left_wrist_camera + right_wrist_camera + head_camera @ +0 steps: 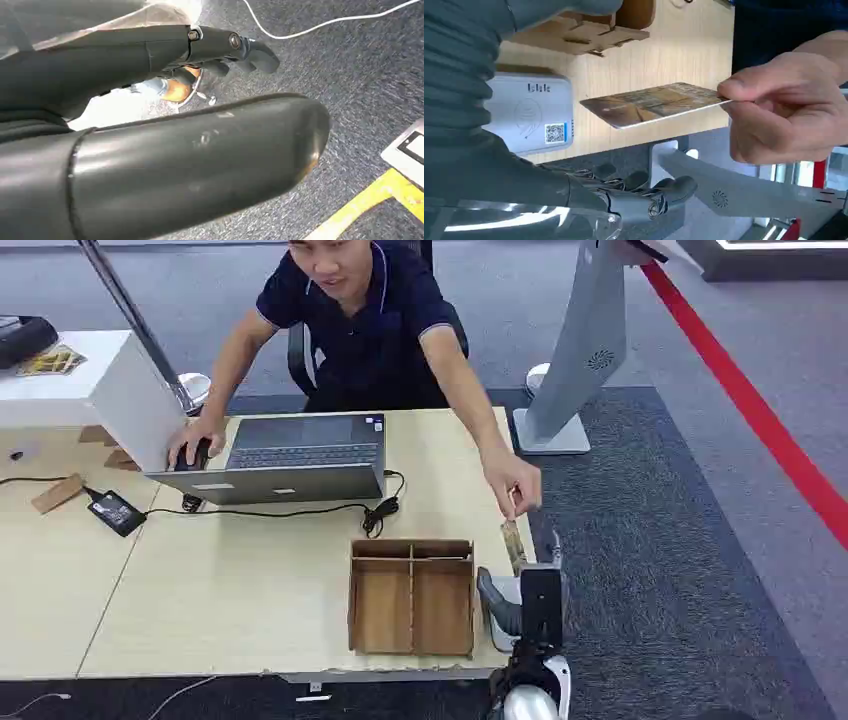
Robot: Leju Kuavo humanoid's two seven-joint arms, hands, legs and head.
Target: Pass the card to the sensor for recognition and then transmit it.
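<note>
Right hand (624, 192) looks empty, fingers apart | person's hand (784, 107) offers brown patterned card (651, 105) | white sensor (531, 112) scan, handover both left

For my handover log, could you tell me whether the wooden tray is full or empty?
Empty: the head view shows bare wood in the wooden tray's visible compartments.

An office-like demonstration space: a person (370, 330) sits in an office chair (300, 355) at a pale wooden desk (230, 590) with an open laptop (290, 455), its cable (300, 510) and power brick (117, 512). Grey carpet (660, 560) bears a red floor line (770, 430); a grey kiosk stand (585, 350) rises beside the desk.
</note>
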